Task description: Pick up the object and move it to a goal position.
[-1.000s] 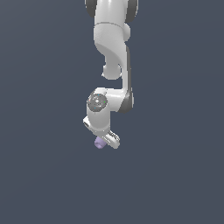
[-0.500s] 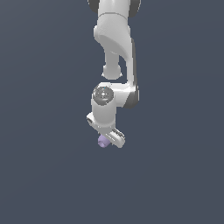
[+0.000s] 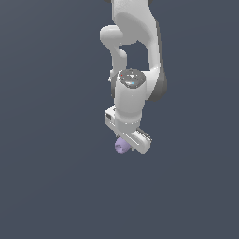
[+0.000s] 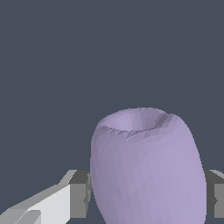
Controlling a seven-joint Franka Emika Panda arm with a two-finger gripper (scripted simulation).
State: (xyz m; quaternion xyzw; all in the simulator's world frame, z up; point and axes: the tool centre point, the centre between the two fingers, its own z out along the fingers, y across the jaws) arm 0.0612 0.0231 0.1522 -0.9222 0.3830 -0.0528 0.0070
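Note:
The object (image 3: 121, 146) is a small pale purple rounded lump, held under the white hand of my arm in the exterior view. In the wrist view the object (image 4: 146, 166) is large and close, with a dimple in its end, and it sits between my two grey fingertips (image 4: 78, 192), which press on both of its sides. My gripper (image 3: 126, 144) is shut on the object and holds it off the ground. The fingers are mostly hidden behind the hand in the exterior view.
A plain dark grey-blue ground (image 3: 56, 186) fills both views. The white arm (image 3: 135, 42) comes down from the top of the exterior view. No goal marker shows.
My arm has moved toward the exterior view's right and slightly closer, carrying the purple object along in the gripper. The grip has stayed the same.

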